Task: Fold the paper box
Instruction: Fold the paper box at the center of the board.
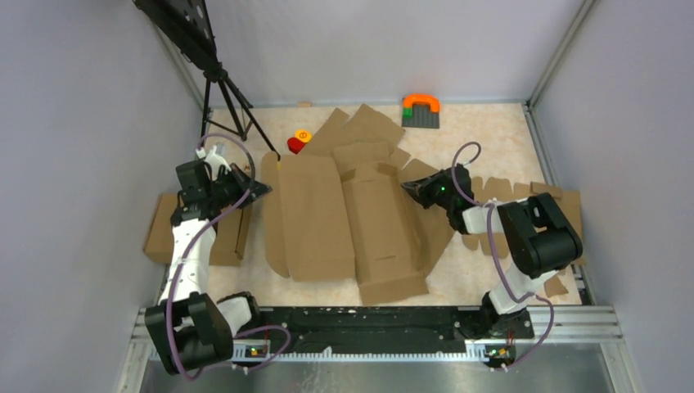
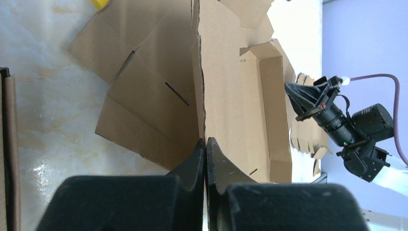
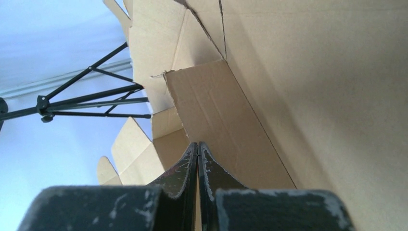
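- The paper box (image 1: 315, 217): plain brown cardboard with darker crease lines.
- The tabletop (image 1: 491, 135): cream with faint tan marbling.
- The left tool (image 2: 206, 142) and right tool (image 3: 197, 144): black, the right one scuffed whitish.
- The arch block (image 1: 421, 101): orange over a dark grey base, perhaps with a green end.
- The round object (image 1: 298, 142): red and yellow.

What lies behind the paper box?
A red and yellow object, partly hidden by cardboard, and a grey block with an orange arch. Anything beneath the paper box is covered.

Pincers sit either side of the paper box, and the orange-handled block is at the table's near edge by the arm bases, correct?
No: the orange-handled block is at the far edge of the table, as the top view shows. The rest holds.
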`<act>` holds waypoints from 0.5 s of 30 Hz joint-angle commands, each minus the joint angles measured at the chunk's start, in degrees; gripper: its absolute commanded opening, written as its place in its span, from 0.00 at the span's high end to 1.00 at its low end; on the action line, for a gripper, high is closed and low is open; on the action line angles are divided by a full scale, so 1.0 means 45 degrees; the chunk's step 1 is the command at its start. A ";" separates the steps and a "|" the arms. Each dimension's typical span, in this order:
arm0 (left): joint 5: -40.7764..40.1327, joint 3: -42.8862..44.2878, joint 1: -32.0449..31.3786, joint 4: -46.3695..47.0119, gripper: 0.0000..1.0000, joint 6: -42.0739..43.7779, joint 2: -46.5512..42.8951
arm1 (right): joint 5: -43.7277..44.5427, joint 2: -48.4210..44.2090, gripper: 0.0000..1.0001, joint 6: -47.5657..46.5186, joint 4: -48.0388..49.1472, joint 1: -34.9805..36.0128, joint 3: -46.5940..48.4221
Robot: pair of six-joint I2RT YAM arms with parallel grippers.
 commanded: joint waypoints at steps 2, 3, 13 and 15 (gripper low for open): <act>0.0306 0.0515 -0.0194 -0.0215 1.00 0.0361 0.0045 | -0.1351 0.1228 1.00 -0.1227 0.0226 -0.0391 0.1574; 0.0315 0.0523 -0.0200 -0.0217 1.00 0.0379 0.0064 | -0.1640 0.1463 1.00 -0.1453 0.0263 -0.0408 0.1812; -0.0240 0.1078 -0.0268 -0.1016 1.00 0.0767 0.0617 | -0.2964 0.2085 0.98 -0.6204 -0.4081 -0.0389 0.4683; -0.0306 0.1184 -0.0268 -0.1124 1.00 0.0772 0.0792 | -0.2543 0.2039 0.97 -0.7439 -0.5555 -0.0375 0.5169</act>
